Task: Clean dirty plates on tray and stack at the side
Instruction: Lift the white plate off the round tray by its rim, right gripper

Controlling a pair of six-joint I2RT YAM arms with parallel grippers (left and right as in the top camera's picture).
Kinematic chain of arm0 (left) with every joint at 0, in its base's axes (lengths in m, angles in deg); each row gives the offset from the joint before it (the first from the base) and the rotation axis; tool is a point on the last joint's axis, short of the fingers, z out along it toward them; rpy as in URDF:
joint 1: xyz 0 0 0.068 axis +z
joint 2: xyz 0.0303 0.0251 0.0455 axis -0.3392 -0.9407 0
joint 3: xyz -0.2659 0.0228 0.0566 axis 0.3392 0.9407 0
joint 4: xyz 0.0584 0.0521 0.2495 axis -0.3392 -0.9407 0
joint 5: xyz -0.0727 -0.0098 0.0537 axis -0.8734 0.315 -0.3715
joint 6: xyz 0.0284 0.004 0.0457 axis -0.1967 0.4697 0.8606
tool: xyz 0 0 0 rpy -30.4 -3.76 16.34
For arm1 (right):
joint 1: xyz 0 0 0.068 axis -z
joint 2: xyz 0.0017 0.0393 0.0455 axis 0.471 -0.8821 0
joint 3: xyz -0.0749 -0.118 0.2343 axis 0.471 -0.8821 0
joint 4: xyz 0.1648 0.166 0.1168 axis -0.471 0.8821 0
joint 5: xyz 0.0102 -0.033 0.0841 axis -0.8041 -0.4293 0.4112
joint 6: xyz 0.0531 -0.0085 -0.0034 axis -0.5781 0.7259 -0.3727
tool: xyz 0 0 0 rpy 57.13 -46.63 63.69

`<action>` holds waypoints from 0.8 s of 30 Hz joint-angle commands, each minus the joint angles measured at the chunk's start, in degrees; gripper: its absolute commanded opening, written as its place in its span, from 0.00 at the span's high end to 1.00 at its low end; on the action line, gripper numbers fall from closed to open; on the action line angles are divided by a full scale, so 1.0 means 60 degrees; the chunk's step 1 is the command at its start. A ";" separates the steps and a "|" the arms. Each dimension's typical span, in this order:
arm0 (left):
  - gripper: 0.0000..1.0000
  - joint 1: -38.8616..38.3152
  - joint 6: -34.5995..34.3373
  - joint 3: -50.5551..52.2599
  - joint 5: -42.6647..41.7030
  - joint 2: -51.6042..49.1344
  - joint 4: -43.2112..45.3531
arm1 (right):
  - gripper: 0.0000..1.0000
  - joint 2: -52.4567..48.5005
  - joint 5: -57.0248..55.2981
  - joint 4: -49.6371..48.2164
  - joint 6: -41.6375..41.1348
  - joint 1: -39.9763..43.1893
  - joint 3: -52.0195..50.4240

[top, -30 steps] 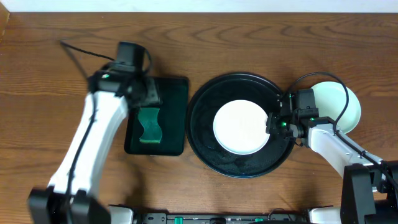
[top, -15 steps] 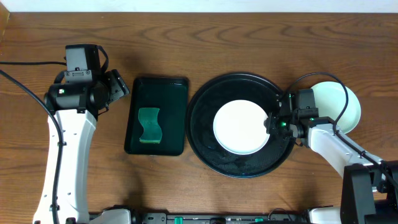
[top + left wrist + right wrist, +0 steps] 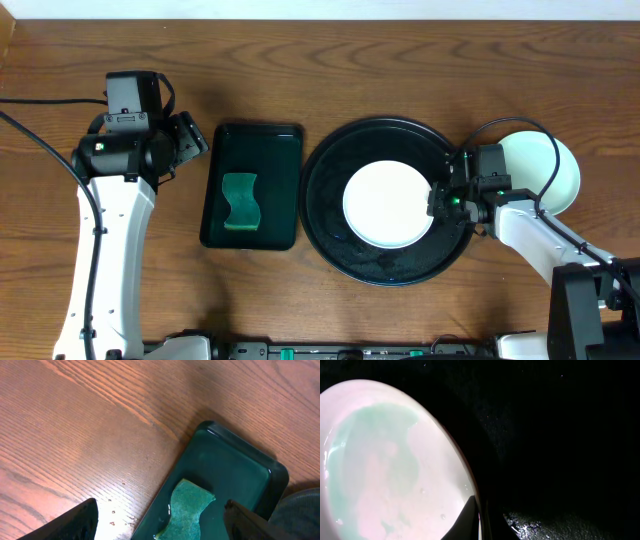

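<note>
At the centre of the round black tray [image 3: 325, 190] lies one white plate [image 3: 385, 205] (a faint green film covers its face in the wrist view). Right gripper [image 3: 437, 200] pinched tight on its right rim. One pale aqua plate [image 3: 520, 160] sits off the tray, just right of it. Left gripper [image 3: 193, 140] spread wide, empty, over the wooden table [image 3: 320, 70] beside one rectangular tray [image 3: 280, 150] holding one green sponge [image 3: 240, 200].

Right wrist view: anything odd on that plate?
Yes: the white plate carries a pale green film across much of its face, so it looks unclean. The right gripper pinches its rim. Nothing looks damaged.
</note>
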 commanded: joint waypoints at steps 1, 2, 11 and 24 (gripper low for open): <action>0.20 0.0040 -0.0113 -0.0109 0.0153 -0.0004 -0.0025 | 0.96 -0.0124 -0.0346 0.0000 0.0073 -0.0146 -0.0120; 0.20 0.0040 -0.0109 -0.0109 0.0153 -0.0004 -0.0025 | 0.99 -0.0120 -0.0346 0.0000 0.0073 -0.0146 -0.0120; 0.20 0.0040 -0.0109 -0.0109 0.0153 -0.0004 -0.0022 | 0.99 0.0204 0.0980 0.0087 0.0055 0.0091 -0.0066; 0.20 0.0040 -0.0109 -0.0109 0.0153 -0.0004 -0.0025 | 0.99 0.1512 0.2084 0.1395 -0.0790 0.0670 0.0459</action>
